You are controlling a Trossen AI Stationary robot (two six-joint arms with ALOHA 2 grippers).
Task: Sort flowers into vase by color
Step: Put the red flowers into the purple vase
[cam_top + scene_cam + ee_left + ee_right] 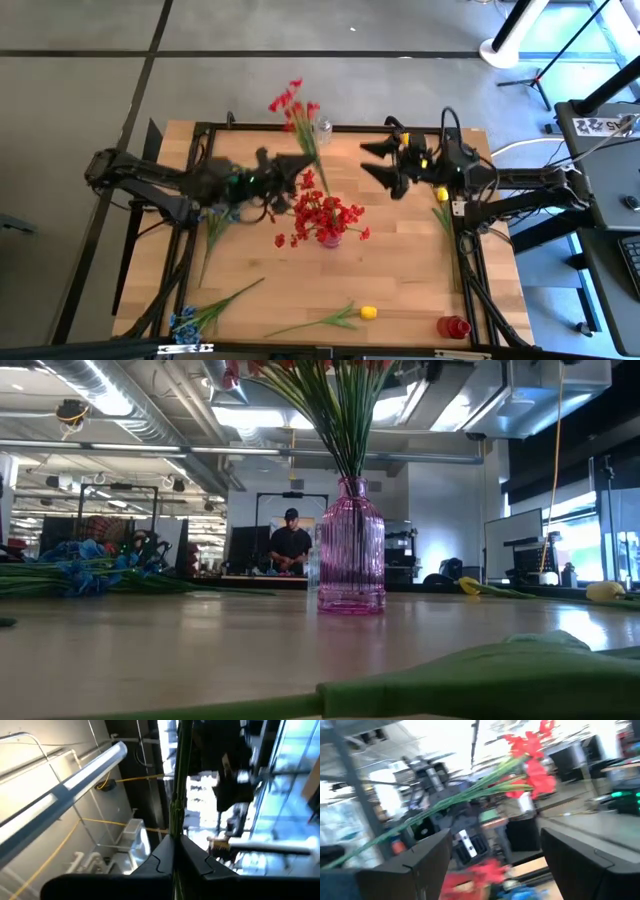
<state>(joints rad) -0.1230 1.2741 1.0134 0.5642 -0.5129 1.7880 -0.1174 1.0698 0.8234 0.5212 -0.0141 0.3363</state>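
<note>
Near the centre of my overhead frame, my left gripper (290, 168) is clamped on the green stem of a red flower spray (292, 103), whose blossoms reach toward the upper middle of the frame. Right of centre, my right gripper (378, 163) hovers with jaws spread wide, holding nothing. Below them, the pink vase (328, 238) holds red flowers (322, 214); blue flowers (183, 322) lie lower left and a yellow tulip (367, 313) lower centre on the table (400, 260).
</note>
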